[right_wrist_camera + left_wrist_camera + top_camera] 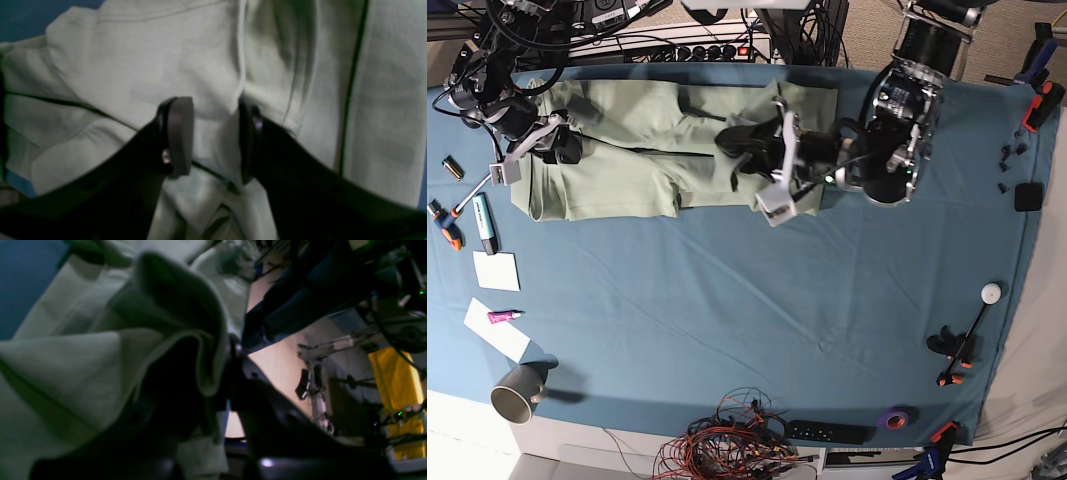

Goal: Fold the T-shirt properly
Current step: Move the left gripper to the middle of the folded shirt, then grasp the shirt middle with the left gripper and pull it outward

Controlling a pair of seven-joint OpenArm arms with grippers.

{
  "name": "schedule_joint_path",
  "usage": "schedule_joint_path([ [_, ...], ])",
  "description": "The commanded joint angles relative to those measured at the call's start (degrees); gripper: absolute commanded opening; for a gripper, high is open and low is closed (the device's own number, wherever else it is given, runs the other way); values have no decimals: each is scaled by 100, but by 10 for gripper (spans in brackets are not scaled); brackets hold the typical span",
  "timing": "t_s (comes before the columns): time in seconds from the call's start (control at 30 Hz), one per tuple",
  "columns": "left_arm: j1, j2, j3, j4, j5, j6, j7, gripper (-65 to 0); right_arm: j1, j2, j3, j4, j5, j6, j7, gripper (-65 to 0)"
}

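Note:
The pale green T-shirt lies crumpled along the far side of the table in the base view. My left gripper reaches in from the right over the shirt's right part. In the left wrist view this gripper is shut on a raised fold of the T-shirt, which drapes over one finger and hides it. My right gripper sits at the shirt's left end. In the right wrist view its fingers stand apart, so the gripper is open right over the T-shirt.
The teal table cloth covers the table. A grey cup, paper notes and markers lie at the left edge. Tangled cables sit at the front edge. Clamps and a purple tape roll lie to the right.

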Motion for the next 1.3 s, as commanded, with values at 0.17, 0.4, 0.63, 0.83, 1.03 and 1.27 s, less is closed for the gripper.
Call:
schedule_joint_path([
  [0.17,-120,396,136,-155,398,-32,-531,-650,46,85,46,105,111,6,184,-423],
  [0.4,-280,673,136,-748,422,-32,-570,-650,46,85,46,105,114,6,210,-423],
  [0.63,-295,780,138,-820,428,-32,-568,-650,46,85,46,105,111,6,227,-423],
  [0.83,-295,807,136,-820,562,-32,-564,-336,46,85,46,105,94,6,227,-423],
  [1.03,-299,754,131,-625,549,-32,-455,-400,46,83,46,105,94,6,227,-423],
  [1.27,-295,289,129,83,573,-32,-157,-650,46,85,46,105,94,6,227,-423],
])
